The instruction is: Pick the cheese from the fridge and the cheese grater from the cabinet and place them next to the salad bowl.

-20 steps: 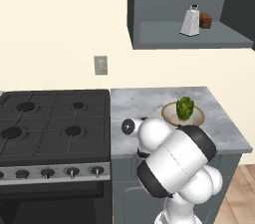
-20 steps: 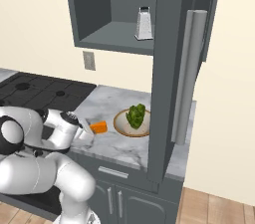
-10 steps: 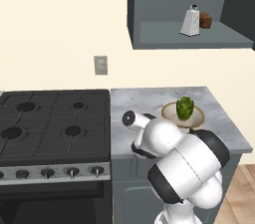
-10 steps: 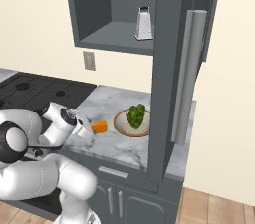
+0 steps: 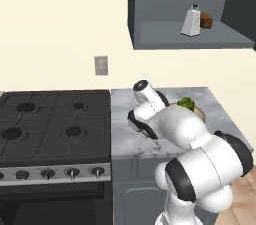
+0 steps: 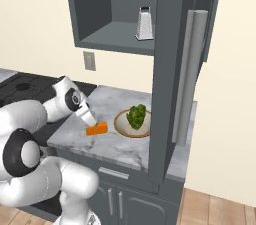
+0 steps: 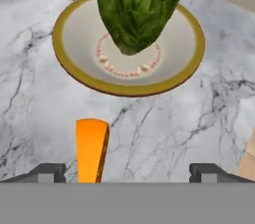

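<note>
cheese (image 7: 91, 149): lower end hidden by gripper | salad bowl (image 5: 200, 112): mostly behind arm

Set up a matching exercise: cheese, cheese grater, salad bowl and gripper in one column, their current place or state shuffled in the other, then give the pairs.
Things:
1. cheese
2. cheese grater
3. salad bowl
4. gripper

Places or states:
A. on the shelf of the open cabinet
B. open, holding nothing, just above the orange wedge
C. on the marble counter, holding green leaves
D. lying on the counter beside the bowl

Pairs: 1-D, 2-A, 3-C, 4-B
</note>
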{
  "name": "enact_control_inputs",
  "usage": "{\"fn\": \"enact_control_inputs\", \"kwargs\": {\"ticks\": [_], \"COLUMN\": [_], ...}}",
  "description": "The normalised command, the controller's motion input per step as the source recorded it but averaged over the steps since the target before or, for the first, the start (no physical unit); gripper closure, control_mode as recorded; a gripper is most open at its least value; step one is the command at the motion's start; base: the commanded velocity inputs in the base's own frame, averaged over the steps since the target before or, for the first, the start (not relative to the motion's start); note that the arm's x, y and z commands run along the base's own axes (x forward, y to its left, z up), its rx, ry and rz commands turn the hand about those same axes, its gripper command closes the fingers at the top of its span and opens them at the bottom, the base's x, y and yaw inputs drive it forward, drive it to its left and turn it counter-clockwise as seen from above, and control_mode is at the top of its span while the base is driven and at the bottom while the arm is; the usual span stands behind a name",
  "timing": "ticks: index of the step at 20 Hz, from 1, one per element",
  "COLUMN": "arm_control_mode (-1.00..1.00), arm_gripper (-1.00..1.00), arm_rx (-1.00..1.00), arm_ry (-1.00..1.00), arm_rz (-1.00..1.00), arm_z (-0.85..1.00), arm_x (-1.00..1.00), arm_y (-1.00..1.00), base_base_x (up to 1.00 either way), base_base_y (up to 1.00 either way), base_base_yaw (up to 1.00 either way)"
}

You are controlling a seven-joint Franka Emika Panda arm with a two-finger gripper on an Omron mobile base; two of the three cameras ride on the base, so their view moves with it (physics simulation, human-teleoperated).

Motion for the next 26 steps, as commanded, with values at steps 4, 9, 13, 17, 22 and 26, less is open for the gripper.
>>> {"fn": "enact_control_inputs", "kwargs": {"ticks": [4, 9, 13, 17, 22, 26], "arm_control_mode": [-1.0, -1.0, -1.0, -1.0, -1.0, -1.0], "arm_gripper": [-1.0, -1.0, -1.0, -1.0, -1.0, -1.0], "arm_rx": [0.23, 0.21, 0.0, 0.0, -0.04, -0.08], "arm_ry": [0.05, -0.03, -0.14, 0.0, -0.19, -0.28], "arm_rz": [0.19, 0.34, 0.34, 0.27, 0.33, 0.3], "arm_z": [0.14, 0.39, 0.84, 1.0, 0.52, 0.67], "arm_x": [-0.53, -0.43, -0.58, -0.37, -0.22, -0.16], "arm_y": [-0.56, -0.47, -0.35, -0.19, -0.05, -0.19], "base_base_x": [0.0, 0.0, 0.0, 0.0, 0.0, 0.0], "base_base_y": [0.0, 0.0, 0.0, 0.0, 0.0, 0.0], "base_base_yaw": [0.0, 0.0, 0.0, 0.0, 0.0, 0.0]}}
